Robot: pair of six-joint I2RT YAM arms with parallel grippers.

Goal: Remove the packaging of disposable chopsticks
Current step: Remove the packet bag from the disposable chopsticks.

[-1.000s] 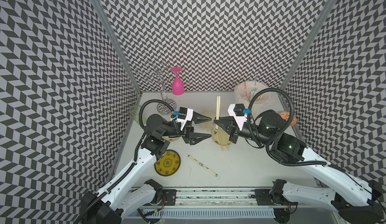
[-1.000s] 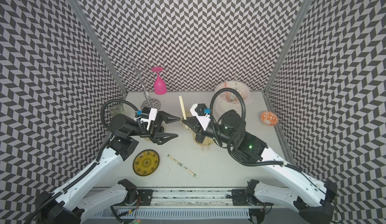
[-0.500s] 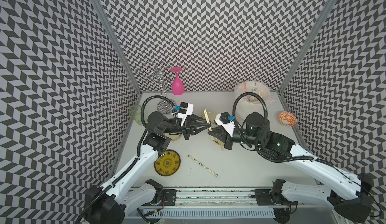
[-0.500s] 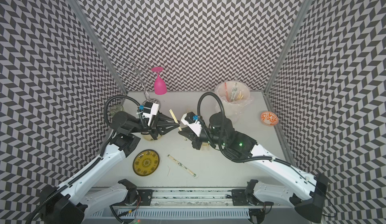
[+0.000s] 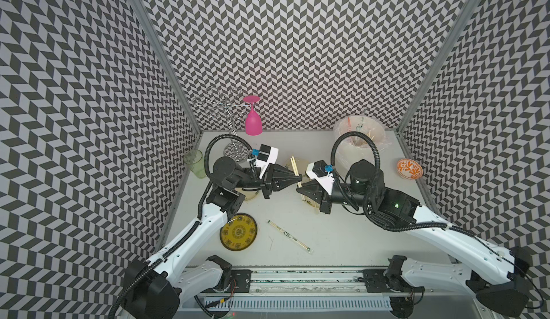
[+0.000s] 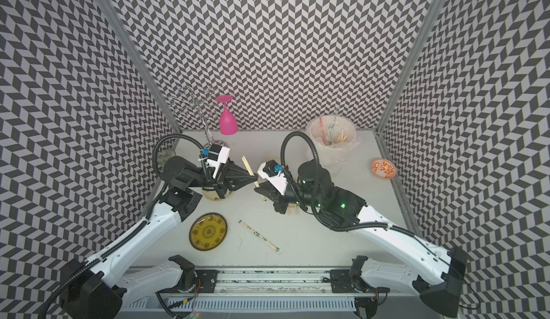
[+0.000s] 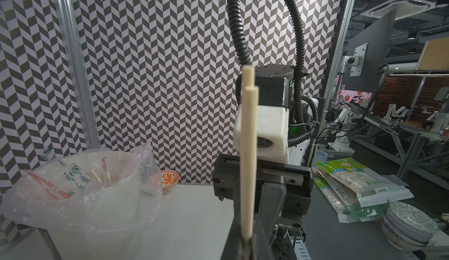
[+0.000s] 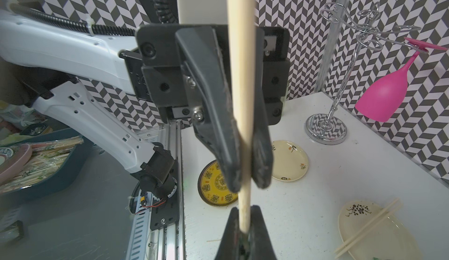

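Left: yellow plate (image 5: 238,231) near the front edge of the table (image 5: 342,237). Left gripper (image 5: 298,178), fingers pinched shut on the bare part of a pair of disposable chopsticks (image 5: 294,165) at mid-table. In front, another pair in its packaging (image 5: 289,236), flat, just right of the plate. Right gripper (image 5: 298,187), likewise clamped on the pair's still-wrapped lower end, tips close to the left's. Back right: lined bin (image 5: 352,153) with loose sleeves (image 7: 73,172).
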